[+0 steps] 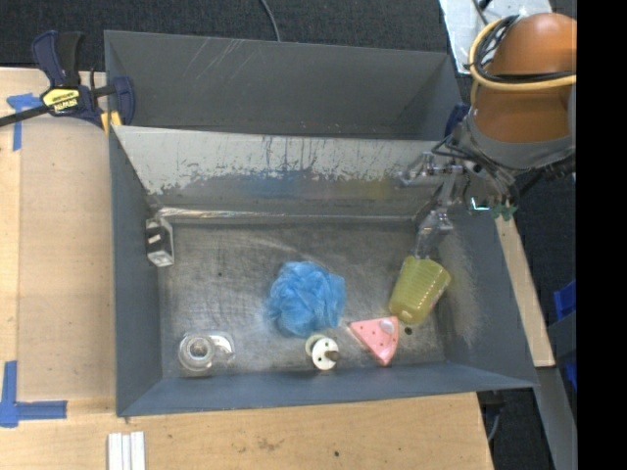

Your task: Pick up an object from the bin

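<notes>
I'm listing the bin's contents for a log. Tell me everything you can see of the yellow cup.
The yellow cup is small, pale yellow-green, seemingly translucent plastic, with a tapered body. It lies tipped over on the bin floor near the right wall, long axis running up-right to down-left. The gripper hangs right above its upper end; contact cannot be told. A pink wedge lies just beside its lower end.

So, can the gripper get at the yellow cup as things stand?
Probably yes: the gripper hangs right over the yellow cup; nothing lies on it, and the pink wedge is only beside it.
</notes>
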Robot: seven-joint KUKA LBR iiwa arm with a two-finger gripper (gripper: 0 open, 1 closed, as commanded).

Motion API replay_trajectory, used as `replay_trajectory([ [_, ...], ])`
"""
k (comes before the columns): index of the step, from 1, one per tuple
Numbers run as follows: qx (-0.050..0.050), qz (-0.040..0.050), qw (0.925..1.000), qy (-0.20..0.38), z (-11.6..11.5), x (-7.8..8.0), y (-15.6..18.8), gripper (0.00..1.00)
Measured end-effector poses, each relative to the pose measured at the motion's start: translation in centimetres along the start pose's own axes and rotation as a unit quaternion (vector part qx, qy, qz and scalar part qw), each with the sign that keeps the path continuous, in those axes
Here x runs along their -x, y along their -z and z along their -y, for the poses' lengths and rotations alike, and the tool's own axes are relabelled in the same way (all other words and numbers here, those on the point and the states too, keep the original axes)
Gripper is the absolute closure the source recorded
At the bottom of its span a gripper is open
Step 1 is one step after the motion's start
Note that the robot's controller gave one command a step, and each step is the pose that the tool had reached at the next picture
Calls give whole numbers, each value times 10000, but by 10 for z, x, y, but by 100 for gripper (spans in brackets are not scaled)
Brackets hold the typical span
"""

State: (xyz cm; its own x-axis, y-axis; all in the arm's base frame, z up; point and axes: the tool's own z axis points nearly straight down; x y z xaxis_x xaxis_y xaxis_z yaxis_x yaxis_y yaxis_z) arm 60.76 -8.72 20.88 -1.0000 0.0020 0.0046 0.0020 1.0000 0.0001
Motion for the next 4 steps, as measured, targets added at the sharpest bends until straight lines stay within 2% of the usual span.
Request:
replay_trajectory([
  [1,-5,42,10000,8,0,2,5,0],
  [2,-9,70,9998,210,3,-18,-45,0],
  [3,15,-1,9947,1028,24,-38,-69,0],
  [4,-22,56,9848,1739,49,-55,-72,0],
])
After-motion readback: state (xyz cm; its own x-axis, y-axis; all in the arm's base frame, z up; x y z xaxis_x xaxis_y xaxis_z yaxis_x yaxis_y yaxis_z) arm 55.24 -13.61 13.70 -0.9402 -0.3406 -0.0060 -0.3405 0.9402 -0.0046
